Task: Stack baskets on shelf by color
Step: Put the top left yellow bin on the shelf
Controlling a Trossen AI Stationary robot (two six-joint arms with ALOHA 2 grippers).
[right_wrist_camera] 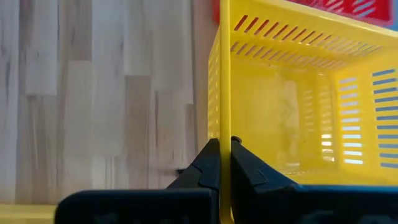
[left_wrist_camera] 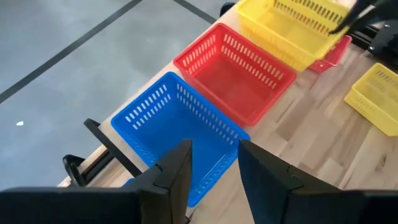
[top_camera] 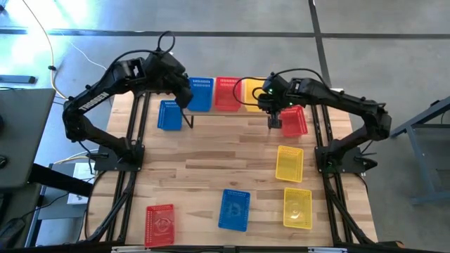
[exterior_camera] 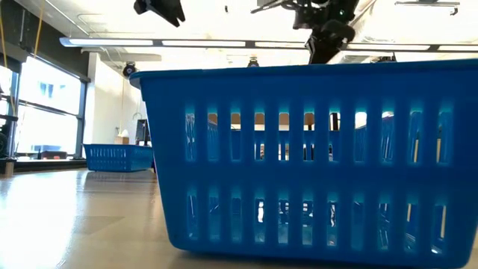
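Baskets scattered over a light-wood table (top_camera: 211,161) on a grey floor, three already lined up on the shelf (top_camera: 211,114) at the frame's upper middle.

The low view is filled by one blue basket (exterior_camera: 306,157), with a lit room behind; only the right wrist view shows the right gripper (right_wrist_camera: 224,163) clamped on the yellow basket (right_wrist_camera: 298,99) wall, held over the shelf's right end. The left gripper (left_wrist_camera: 214,168), fingers apart, hangs above the shelf's blue basket (left_wrist_camera: 177,127), beside the red basket (left_wrist_camera: 239,74).
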